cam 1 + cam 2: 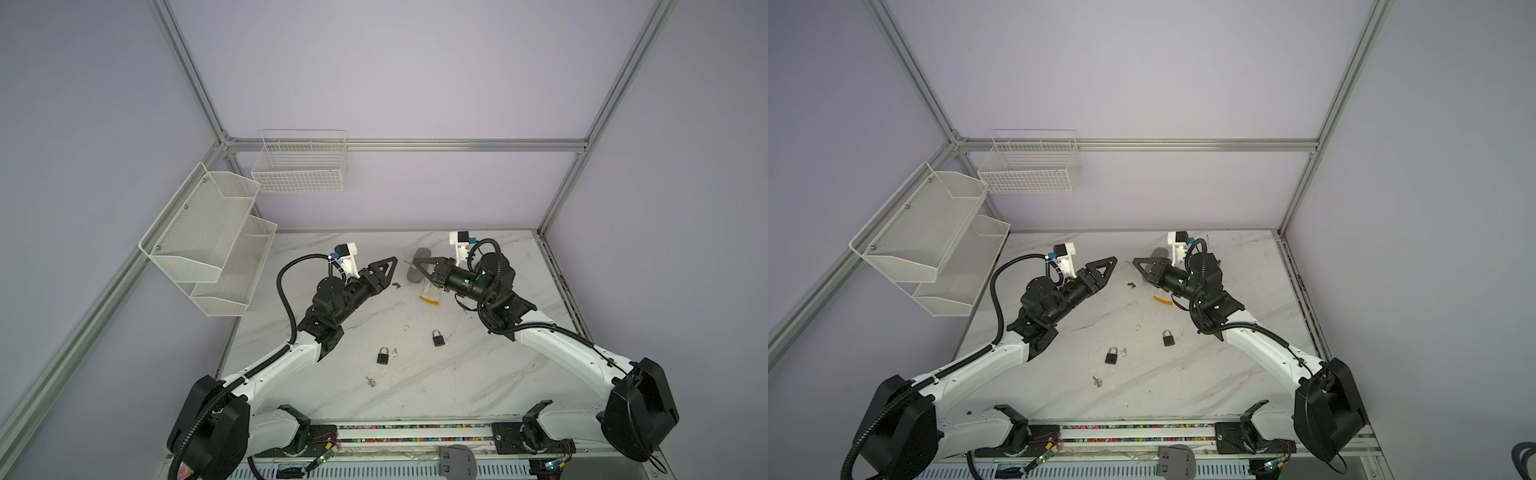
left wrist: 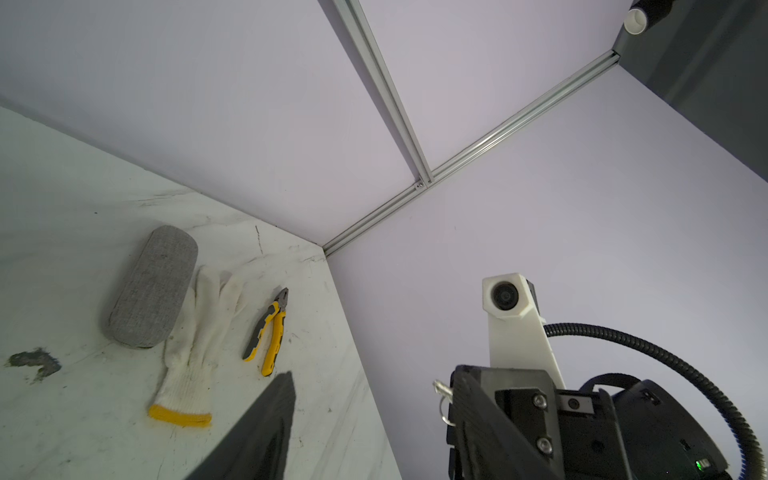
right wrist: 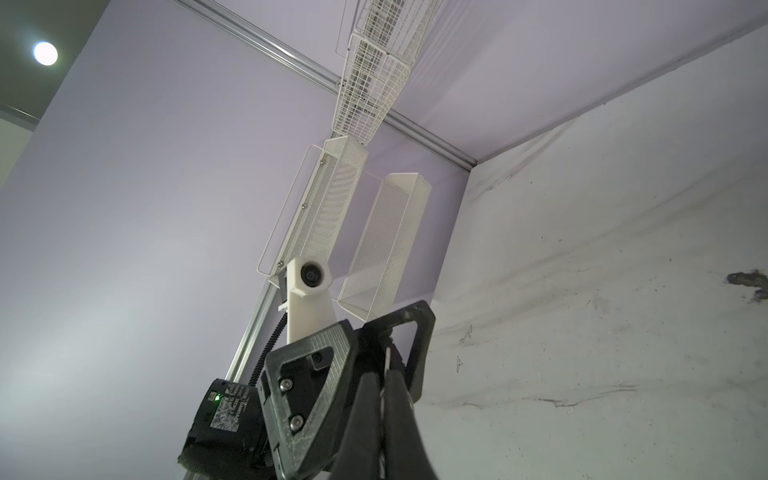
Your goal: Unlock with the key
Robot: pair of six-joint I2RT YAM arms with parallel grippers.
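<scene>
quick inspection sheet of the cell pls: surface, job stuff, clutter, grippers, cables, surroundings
surface: marble table, scuffed, with a dark mark near the middle back
job's things: left padlock and right padlock lie flat, shackles look closed; key sits in the right gripper; loose key lies near the front
clutter: grey case, white glove and pliers lie at the back by the right arm
grippers: left gripper open, nothing in it; right gripper shut on the key; tips face each other, apart
cables: black conduit along each arm, off the padlocks
surroundings: mesh shelf and wire basket on the walls
</scene>
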